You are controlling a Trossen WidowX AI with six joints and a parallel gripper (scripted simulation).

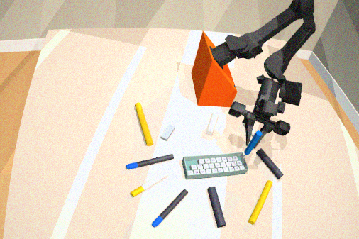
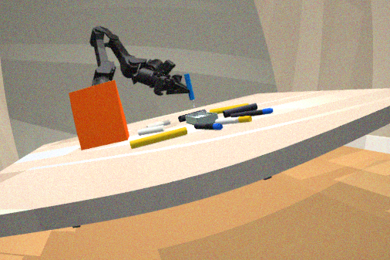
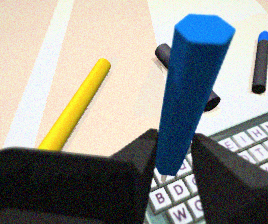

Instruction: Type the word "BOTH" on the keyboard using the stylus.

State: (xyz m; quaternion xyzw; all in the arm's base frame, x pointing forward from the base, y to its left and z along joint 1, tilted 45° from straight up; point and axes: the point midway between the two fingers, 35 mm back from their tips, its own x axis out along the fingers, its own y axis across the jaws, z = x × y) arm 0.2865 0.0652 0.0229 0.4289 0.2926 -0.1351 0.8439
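Pincer [image 1: 254, 139] clamped on the blue stylus [image 1: 252, 142], held near-upright, tip hovering just above the right end of the keyboard [image 1: 215, 167], not touching in the exterior view. Step in hand, as judged: carry the tip left to B on the middle row, centre it, then press straight down; grip must stay firm so the shaft does not slip upward between the fingers. Count on the tabletop [image 1: 71, 118]: one keyboard, one orange block [image 1: 212, 76], two yellow rods, two plain dark rods, two dark blue-tipped pens, one pale yellow-tipped pen, two small white pieces.
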